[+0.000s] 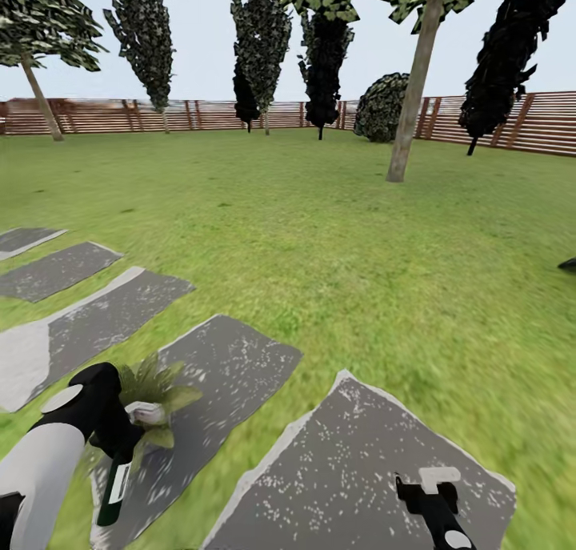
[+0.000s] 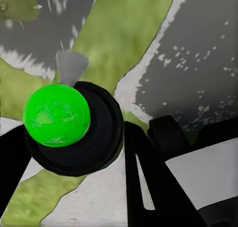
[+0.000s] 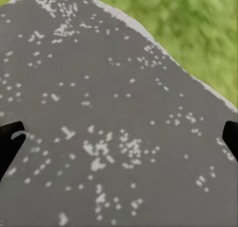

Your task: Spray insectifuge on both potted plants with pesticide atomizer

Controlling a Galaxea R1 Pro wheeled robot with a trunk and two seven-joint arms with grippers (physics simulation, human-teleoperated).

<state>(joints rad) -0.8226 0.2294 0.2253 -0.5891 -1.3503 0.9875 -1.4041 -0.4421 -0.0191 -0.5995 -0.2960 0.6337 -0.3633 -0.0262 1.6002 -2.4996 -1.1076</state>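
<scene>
My left gripper [image 1: 128, 431] is shut on the pesticide atomizer [image 1: 115, 483], a dark bottle with a pale label that hangs down from the fingers at the lower left. In the left wrist view the atomizer [image 2: 74, 125] appears end-on, a dark round body with a bright green dome, clamped between black fingers [image 2: 148, 177]. One potted plant [image 1: 156, 383], a low rosette of pointed green leaves, stands right behind that gripper on a stepping stone; its pot is hidden. My right gripper [image 1: 436, 490] is open and empty over another stone, its fingertips [image 3: 11, 140] spread wide.
Grey stepping stones [image 1: 336, 470] run diagonally across the lawn [image 1: 360, 254]. A tree trunk [image 1: 412, 94], dark trees and a brown slatted fence [image 1: 544, 122] stand far back. A dark object [image 1: 568, 264] pokes in at the right edge.
</scene>
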